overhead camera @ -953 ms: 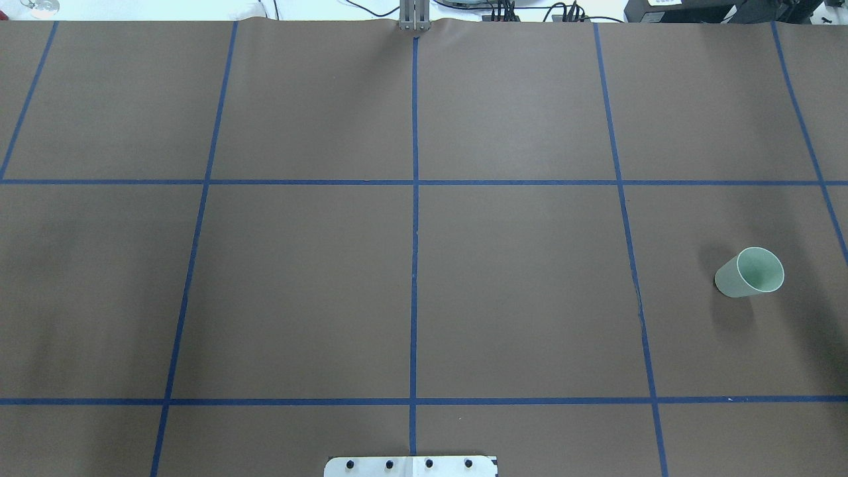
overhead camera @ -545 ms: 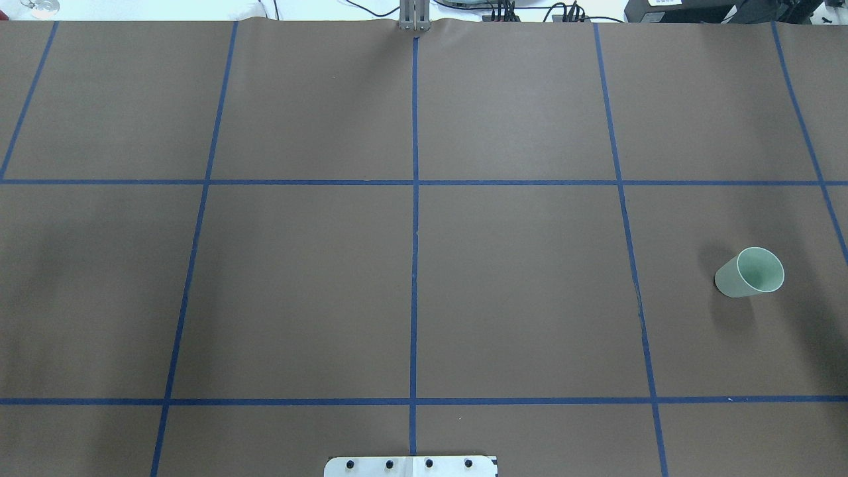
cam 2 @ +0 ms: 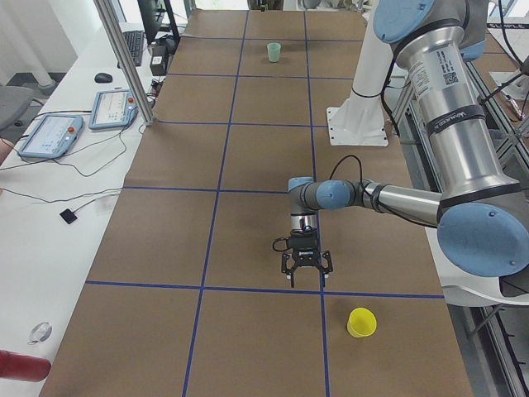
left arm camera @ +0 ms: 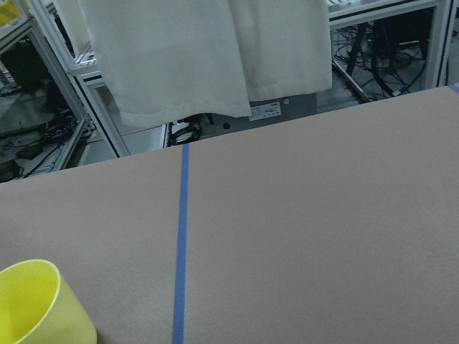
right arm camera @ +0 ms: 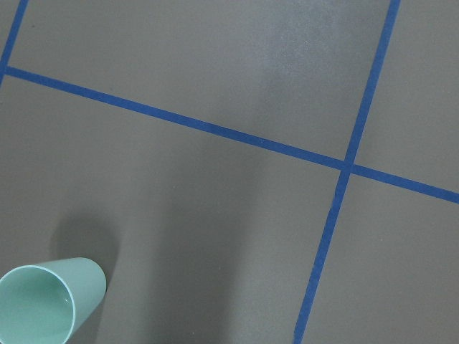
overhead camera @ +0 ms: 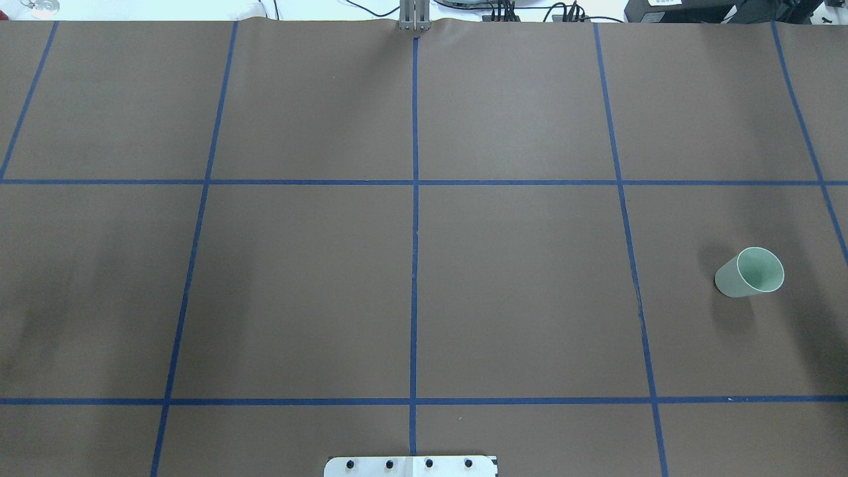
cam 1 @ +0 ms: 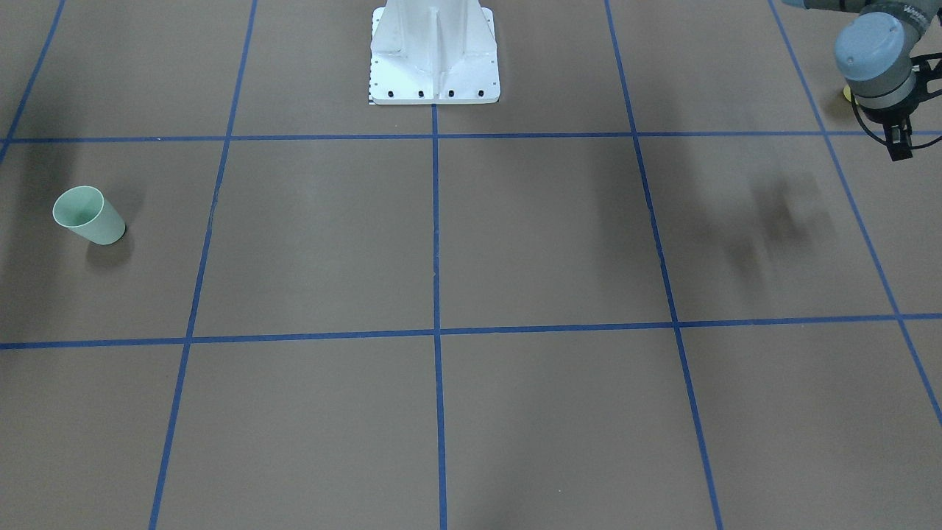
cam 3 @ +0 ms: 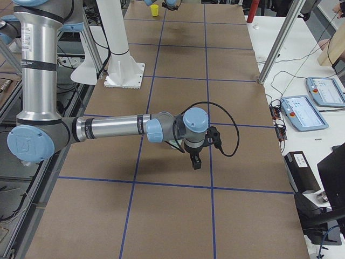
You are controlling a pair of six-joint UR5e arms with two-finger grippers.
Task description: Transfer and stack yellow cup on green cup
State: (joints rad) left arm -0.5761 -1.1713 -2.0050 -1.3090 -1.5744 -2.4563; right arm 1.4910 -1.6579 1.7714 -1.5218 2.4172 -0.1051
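Note:
The yellow cup stands upright near the table's left end, also in the left wrist view, with a sliver in the front-facing view. My left gripper hangs above the table a short way from it, fingers spread and empty; it shows edge-on in the front-facing view. The green cup stands upright, mouth up, near the right end, also in the front-facing view and the right wrist view. My right gripper hovers over the table near it; it is open.
The brown table cover carries a grid of blue tape lines. The robot's white base stands at the middle of the near edge. Operator desks with tablets lie beyond the far edge.
Faint shadows on the left part of the table have shifted. The green cup has not moved.

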